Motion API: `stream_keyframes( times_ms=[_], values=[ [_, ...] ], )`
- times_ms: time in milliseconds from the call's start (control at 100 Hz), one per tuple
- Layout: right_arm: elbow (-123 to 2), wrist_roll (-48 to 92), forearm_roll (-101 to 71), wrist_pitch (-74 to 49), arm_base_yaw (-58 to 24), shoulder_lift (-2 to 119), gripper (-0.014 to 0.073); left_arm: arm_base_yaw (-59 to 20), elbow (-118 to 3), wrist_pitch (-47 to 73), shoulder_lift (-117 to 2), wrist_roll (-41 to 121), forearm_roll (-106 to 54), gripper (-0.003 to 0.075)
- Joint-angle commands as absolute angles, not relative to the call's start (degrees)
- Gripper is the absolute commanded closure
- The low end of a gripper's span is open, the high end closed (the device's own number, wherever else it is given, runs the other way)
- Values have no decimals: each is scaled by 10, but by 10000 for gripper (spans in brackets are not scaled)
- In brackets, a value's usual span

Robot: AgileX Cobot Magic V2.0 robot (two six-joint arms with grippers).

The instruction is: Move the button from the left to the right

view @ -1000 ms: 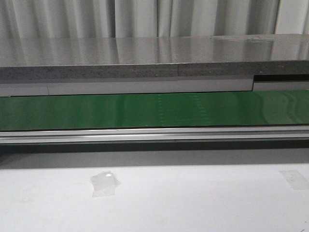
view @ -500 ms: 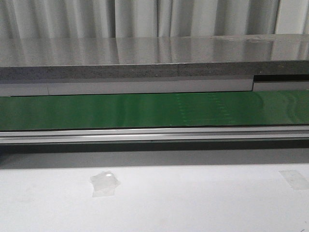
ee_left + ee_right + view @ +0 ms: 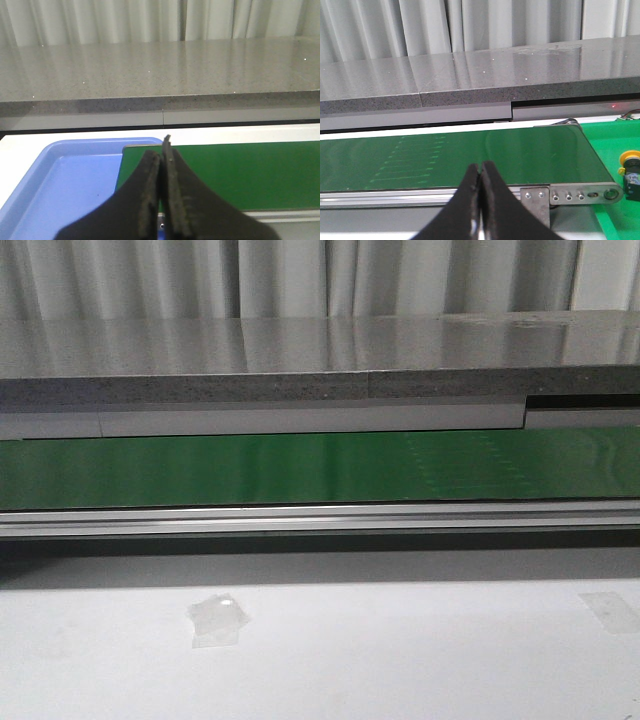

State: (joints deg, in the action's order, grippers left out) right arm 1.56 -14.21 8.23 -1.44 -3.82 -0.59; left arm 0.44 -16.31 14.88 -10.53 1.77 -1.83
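Observation:
The button [image 3: 631,171], yellow head on a black body, lies on a green surface past the belt's right end, at the edge of the right wrist view. It does not show in the front or left wrist views. The green belt [image 3: 300,468] runs across the front view and carries nothing. My left gripper [image 3: 162,152] is shut and empty, over the belt's left end beside a blue tray [image 3: 65,180]. My right gripper [image 3: 481,170] is shut and empty, in front of the belt near its right end. Neither gripper shows in the front view.
A grey stone-like shelf [image 3: 300,360] runs behind the belt, with curtains behind it. The belt's metal rail [image 3: 300,518] and end bracket [image 3: 570,194] face me. Two tape patches [image 3: 215,620] lie on the white table. Faint dashed marks [image 3: 465,465] show on the belt.
The faint dashed marks on the belt have moved to the right. Nothing else has changed in the front view.

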Motion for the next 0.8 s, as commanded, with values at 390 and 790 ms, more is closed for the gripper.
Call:
stream_keyframes(
  times_ms=[390, 790],
  values=[
    [7, -141, 90, 28, -39, -17, 694, -1, -10, 8, 20, -85, 64, 740],
    [7, -141, 90, 29, -39, -17, 694, -1, 26, -47, 22, -108, 85, 740]
  ],
)
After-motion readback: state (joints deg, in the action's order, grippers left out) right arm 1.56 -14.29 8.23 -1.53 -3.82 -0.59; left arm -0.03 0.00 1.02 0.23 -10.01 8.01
